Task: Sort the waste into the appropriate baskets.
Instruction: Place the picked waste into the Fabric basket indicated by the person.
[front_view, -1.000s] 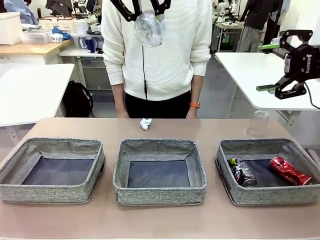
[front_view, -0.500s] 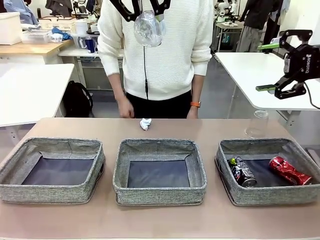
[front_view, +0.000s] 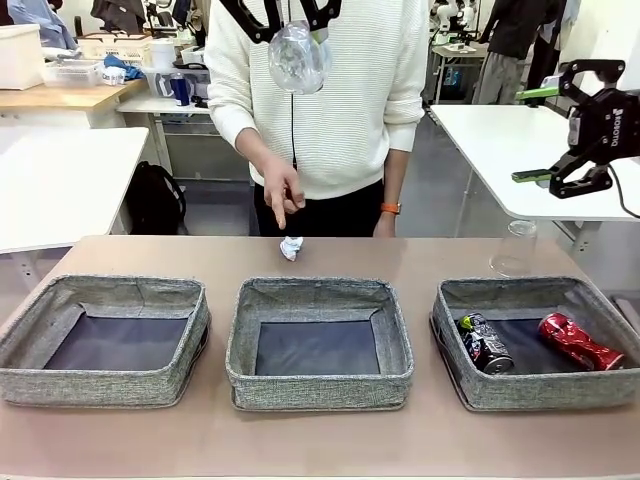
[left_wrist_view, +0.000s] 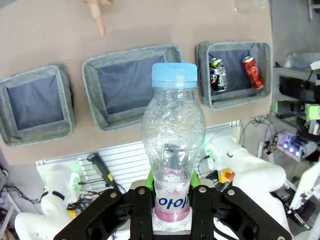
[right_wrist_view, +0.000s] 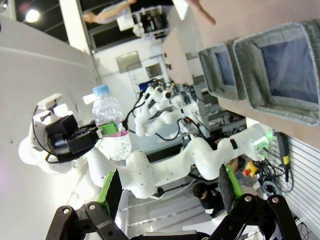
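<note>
High above the table's near side, my left gripper (front_view: 290, 20) is shut on the clear bottle (front_view: 297, 55) with the pink label and blue cap (left_wrist_view: 173, 73); the left wrist view shows both fingers clamped on its lower part. My right gripper (front_view: 545, 135) hangs open and holds nothing, up at the right. Three grey baskets stand in a row: left (front_view: 100, 385), middle (front_view: 318, 385), right (front_view: 540, 390). The right one holds a dark can (front_view: 485, 343) and a red crushed can (front_view: 578, 340). A white paper wad (front_view: 291, 247) lies behind the middle basket. A clear plastic cup (front_view: 515, 250) stands behind the right basket.
A person stands at the far side, one hand (front_view: 281, 195) pointing a finger down above the paper wad. White side tables flank the work table at left and right. Bare tabletop (front_view: 120, 260) stretches behind the left basket.
The person's hand has risen from the table edge and now points down toward the paper wad. Both arms and the bottle have stayed put.
</note>
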